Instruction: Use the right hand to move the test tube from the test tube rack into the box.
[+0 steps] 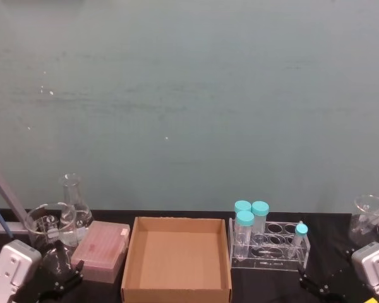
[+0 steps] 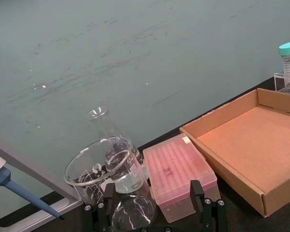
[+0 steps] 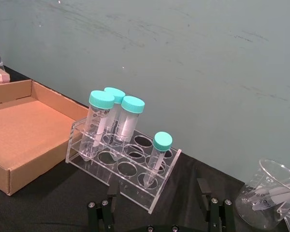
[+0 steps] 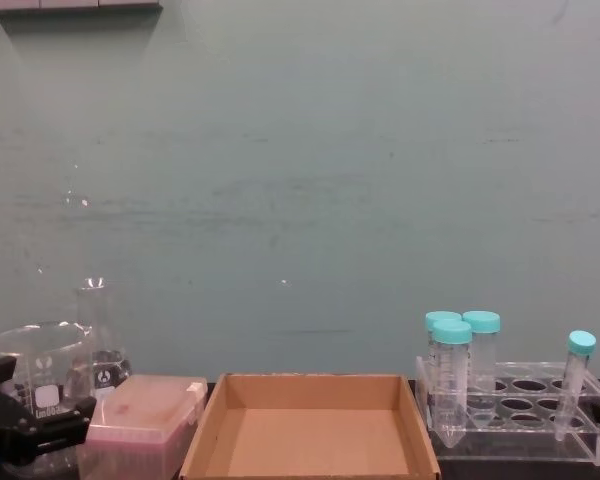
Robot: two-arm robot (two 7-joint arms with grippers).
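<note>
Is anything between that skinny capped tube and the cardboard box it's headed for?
Yes: three wider teal-capped tubes stand at the box-side end of the test tube rack, between the test tube and the box. Lifting over them likely clears. Nothing visible blocks the right hand.

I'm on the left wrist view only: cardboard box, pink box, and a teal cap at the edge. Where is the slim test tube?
Observer: The test tube leans in the test tube rack, at the end farthest from the box.
Operator: Is the right hand holding it?
Observer: No. The right hand is open, low in front of the rack and apart from the tube.
</note>
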